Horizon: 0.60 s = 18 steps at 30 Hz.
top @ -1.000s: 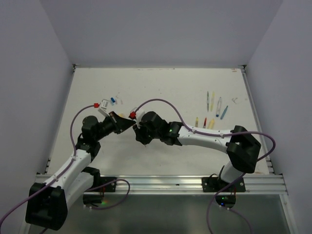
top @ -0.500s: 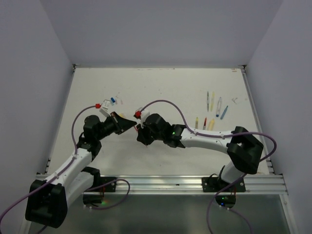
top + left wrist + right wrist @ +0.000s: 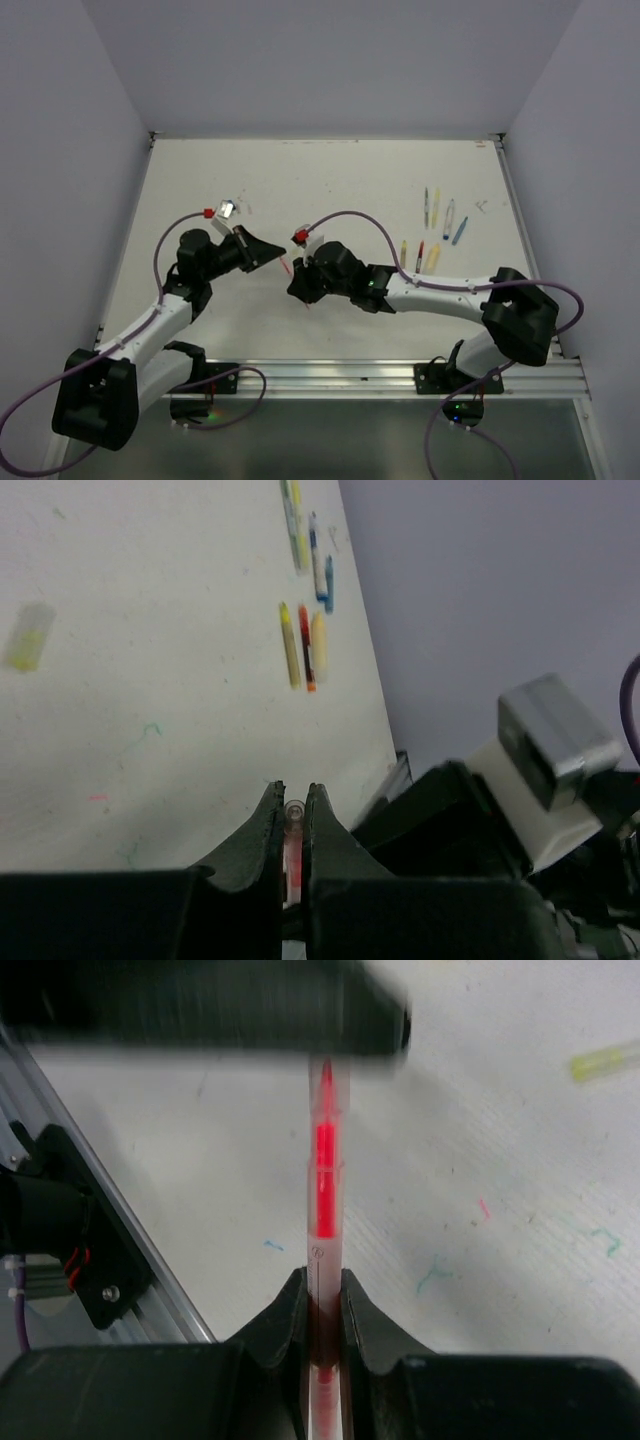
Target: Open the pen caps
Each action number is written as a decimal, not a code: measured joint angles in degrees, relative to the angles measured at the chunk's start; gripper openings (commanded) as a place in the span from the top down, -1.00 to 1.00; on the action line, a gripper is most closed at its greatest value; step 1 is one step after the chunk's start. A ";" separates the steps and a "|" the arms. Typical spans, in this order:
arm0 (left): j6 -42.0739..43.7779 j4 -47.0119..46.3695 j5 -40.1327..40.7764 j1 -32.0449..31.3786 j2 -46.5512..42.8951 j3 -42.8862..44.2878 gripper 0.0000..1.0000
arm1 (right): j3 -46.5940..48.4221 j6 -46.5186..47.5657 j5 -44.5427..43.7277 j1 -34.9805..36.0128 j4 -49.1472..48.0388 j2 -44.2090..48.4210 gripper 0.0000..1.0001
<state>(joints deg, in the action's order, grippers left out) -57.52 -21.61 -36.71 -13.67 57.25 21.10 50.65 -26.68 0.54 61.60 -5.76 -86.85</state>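
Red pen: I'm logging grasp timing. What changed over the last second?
The right claw closed on the red pen and shifted slightly toward the near edge. The left claw stayed shut on the pen's other end; the spare pens lay unmoved.

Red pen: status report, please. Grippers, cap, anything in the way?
Left gripper shut on red pen's tip end. Right gripper shut on its barrel. Cap on or off: cannot tell. Nothing blocking; other pens lie apart.

Loose pens [image 3: 435, 208] on table [image 3: 350, 180], right side
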 measured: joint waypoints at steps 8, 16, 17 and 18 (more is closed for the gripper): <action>0.28 -4.61 12.35 4.22 2.54 4.92 1.00 | -7.54 -2.75 2.21 4.94 8.70 0.48 1.00; 3.76 -2.08 13.84 4.35 3.02 5.53 1.00 | -8.46 -2.64 0.70 2.75 13.42 7.61 1.00; 4.63 -0.55 14.21 4.48 2.58 5.60 1.00 | -8.41 -2.62 0.39 1.40 13.90 8.59 1.00; 6.16 2.32 14.97 4.98 1.42 5.60 1.00 | -8.41 -2.56 -0.26 -1.55 14.80 9.97 1.00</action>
<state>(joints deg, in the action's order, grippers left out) -51.35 -19.29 -21.74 -8.69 58.67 26.70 42.24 -29.23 0.27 60.05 9.04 -76.88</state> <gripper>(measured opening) 0.053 0.131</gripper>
